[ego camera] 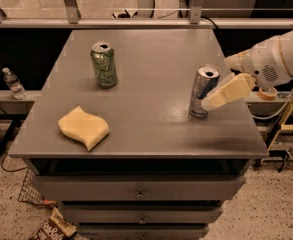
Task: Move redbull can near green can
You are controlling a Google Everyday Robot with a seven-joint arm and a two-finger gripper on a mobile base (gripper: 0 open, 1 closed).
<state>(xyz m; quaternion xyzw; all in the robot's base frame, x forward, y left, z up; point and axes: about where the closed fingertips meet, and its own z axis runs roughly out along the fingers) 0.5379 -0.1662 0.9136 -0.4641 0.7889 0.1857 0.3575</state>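
Observation:
The redbull can (202, 91), slim and silver with blue panels, stands upright at the right side of the grey table (151, 124). The green can (104, 65) stands upright at the back left, well apart from it. My gripper (218, 84) comes in from the right on a white arm and is right beside the redbull can. It is open, with one cream finger (228, 91) reaching in front of the can's right side and the other behind. It holds nothing.
A yellow sponge (84, 128) lies at the front left of the table. Drawers sit under the tabletop. A plastic bottle (12, 83) stands on a ledge at the left. A railing runs behind the table, and a yellow stand is at the right.

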